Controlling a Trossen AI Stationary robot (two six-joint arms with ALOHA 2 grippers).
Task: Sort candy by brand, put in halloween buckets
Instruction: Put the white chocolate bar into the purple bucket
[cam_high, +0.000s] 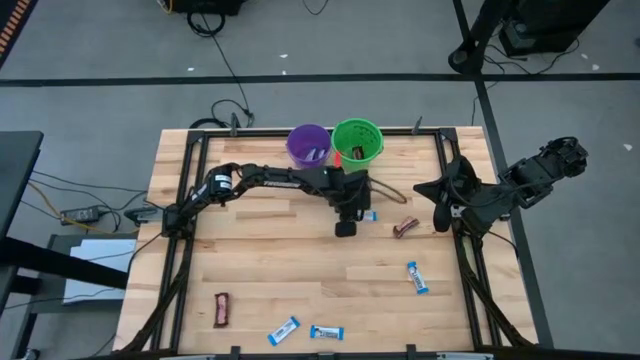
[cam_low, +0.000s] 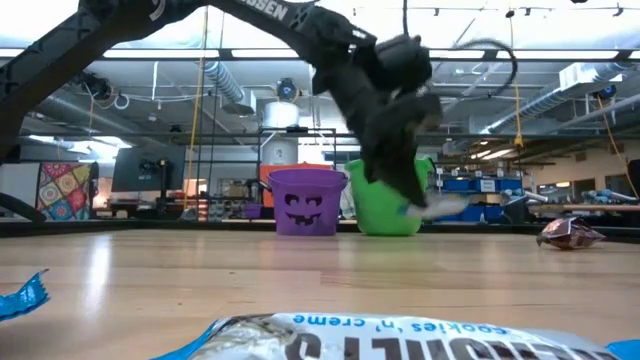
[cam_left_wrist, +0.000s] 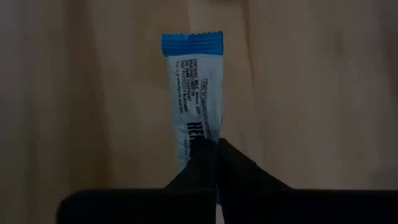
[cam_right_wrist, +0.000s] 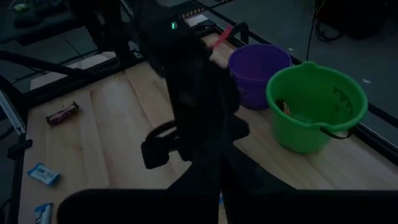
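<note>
- Blue-and-white bar, lying at the near table edge and filling the foreground of the low view; two loose ones of its kind sit along the near edge in the high view, and another near right.
- Left gripper: reaches out over mid-table just near of the buckets, fingers pinched together on one end of a blue-and-white candy; most of the wrapper sticks out past the fingertips, above the wood.
- Right gripper: waits at the right table edge, fingers closed, nothing in them.
- Purple bucket and green bucket: touching side by side at the far edge, purple to the left. Green bucket holds dark-wrapped pieces; purple holds blue-and-white ones.
- Brown bars: one right of the left gripper, one near left.
- Step in hand, judged: lift the pinched bar. Since brown is in the green pail, purple is the likely target.
- Handling note: the grip is on the wrapper end only, so raise smoothly, clear the rim, centre above the purple mouth, then release.
</note>
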